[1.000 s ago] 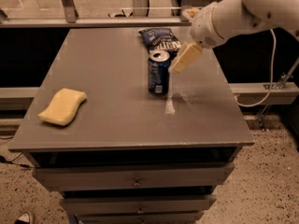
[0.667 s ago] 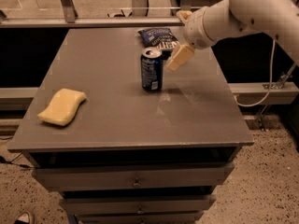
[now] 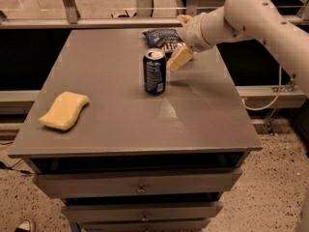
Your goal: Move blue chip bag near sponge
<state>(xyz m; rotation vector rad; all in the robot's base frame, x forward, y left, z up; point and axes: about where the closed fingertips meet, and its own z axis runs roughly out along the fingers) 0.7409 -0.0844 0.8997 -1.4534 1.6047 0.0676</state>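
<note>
At the far edge of the desk (image 3: 111,52), a little right of its middle, the blue chip bag (image 3: 159,37) lies flat with its white lettering facing up. The gripper (image 3: 176,43) is at the bag's right side, at the end of a white arm (image 3: 251,11) that reaches in from beyond the desk's right edge. Its two tan fingers stand well apart: one finger (image 3: 180,58) slants down toward the desk top just beside the bag's right edge, and the other shows above the wrist, by the far edge. Nothing is clamped between them (whether the lower finger touches the foil cannot be told from this one camera view).

Just in front of the bag, nearer the desk's centre, a blue soda can (image 3: 155,71) stands upright, its top close to the lower finger but apart from it.

Well away, toward the near left corner of the desk, the sponge (image 3: 64,110) lies flat, pale yellow, with bare grey desk between it and the can. Below the near edge, the fronts of the desk's drawers (image 3: 140,183) show.
</note>
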